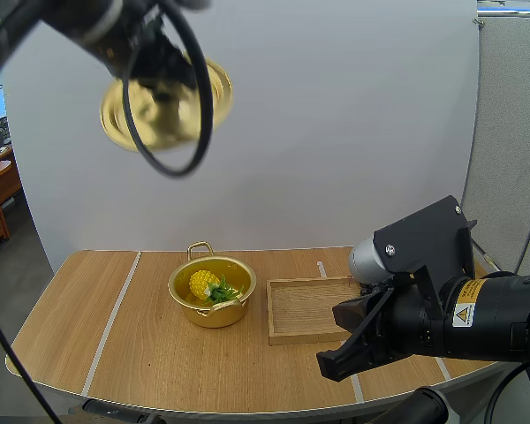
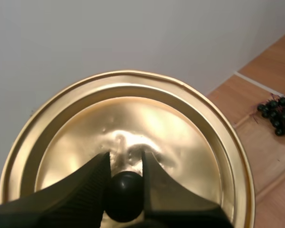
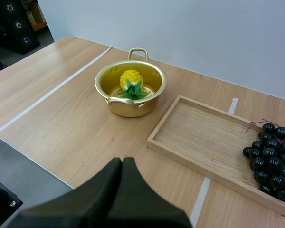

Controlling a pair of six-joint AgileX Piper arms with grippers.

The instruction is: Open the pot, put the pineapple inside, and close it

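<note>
Writing: a yellow warning sticker (image 1: 464, 314) on the right arm, text unreadable.
Left gripper (image 2: 126, 161): narrow, pinching the black knob (image 2: 123, 202) of the lid (image 1: 163, 106), held high at the frame's upper left, well apart from the pot.
Right gripper (image 3: 122, 164): fingers pressed together on nothing, lower right, over the surface's (image 1: 132, 344) near edge.
Pineapple (image 1: 205, 284): inside the uncovered pot (image 1: 212, 291), frame centre.
Edges: pot just left of the tray (image 1: 287, 336), a gap between; bare wood left of the pot.
Count: one pot, one lid, one pineapple, one tray, one bunch of grapes (image 3: 270, 156) at the tray's end.
</note>
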